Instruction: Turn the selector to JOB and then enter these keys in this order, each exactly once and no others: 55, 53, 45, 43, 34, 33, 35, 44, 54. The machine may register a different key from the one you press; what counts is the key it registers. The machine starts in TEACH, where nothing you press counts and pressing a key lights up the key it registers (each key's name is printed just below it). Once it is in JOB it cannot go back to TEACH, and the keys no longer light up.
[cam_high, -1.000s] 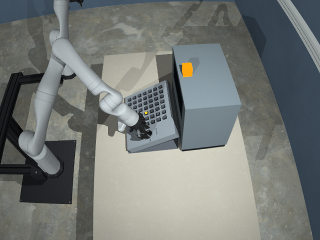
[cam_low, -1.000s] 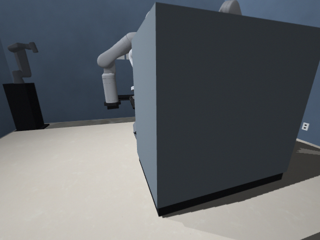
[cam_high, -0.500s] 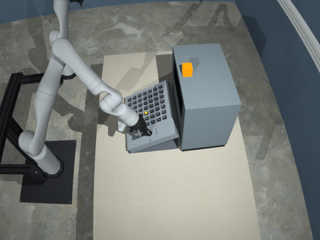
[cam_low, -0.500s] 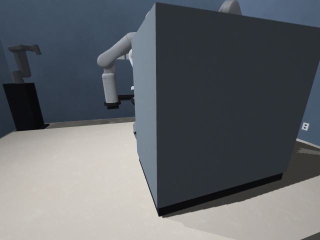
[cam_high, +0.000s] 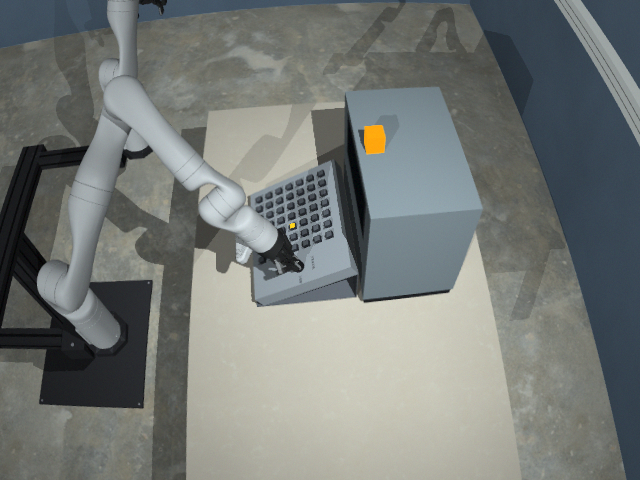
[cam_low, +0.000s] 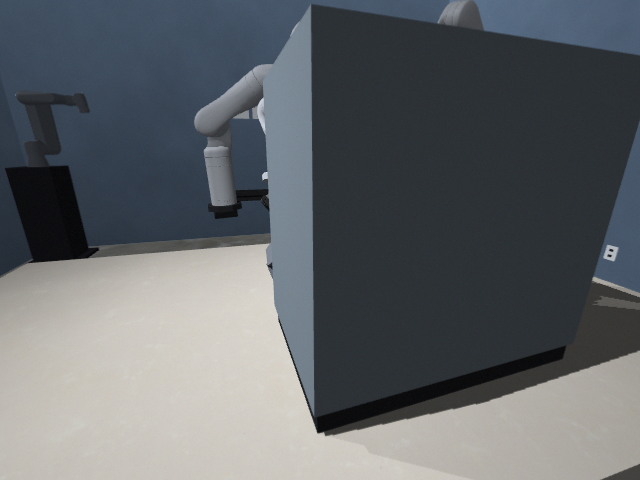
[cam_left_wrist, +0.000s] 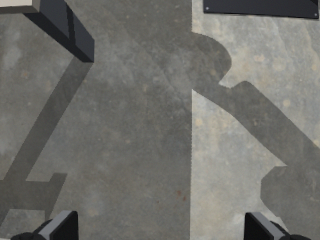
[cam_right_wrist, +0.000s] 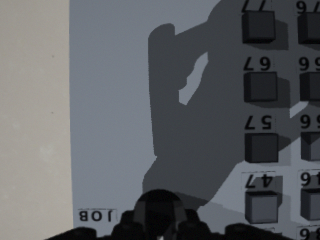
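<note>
The sloped grey key panel (cam_high: 328, 260) (cam_right_wrist: 107, 115) carries rows of dark keys. One key (cam_high: 292, 225) glows yellow; its name is unreadable. The black round selector knob (cam_right_wrist: 160, 202) is at the bottom of the right wrist view, with the JOB label (cam_right_wrist: 96, 215) (cam_high: 300, 279) to its left there. The TEACH label (cam_high: 312, 262) is beside the gripper in the top view. My right gripper (cam_high: 295, 263) (cam_right_wrist: 159, 218) is closed narrowly around the knob's grip; the fingertips partly hide it and its pointer. My left gripper (cam_left_wrist: 161, 232) is open and empty, far from the panel.
A large grey cabinet (cam_high: 418, 253) (cam_low: 439, 206) stands directly behind the panel and hides it in the exterior view. An orange cube (cam_high: 374, 139) sits on the cabinet. A small white part of my right arm shows at the panel's near side. The table (cam_high: 330, 382) extends past the panel.
</note>
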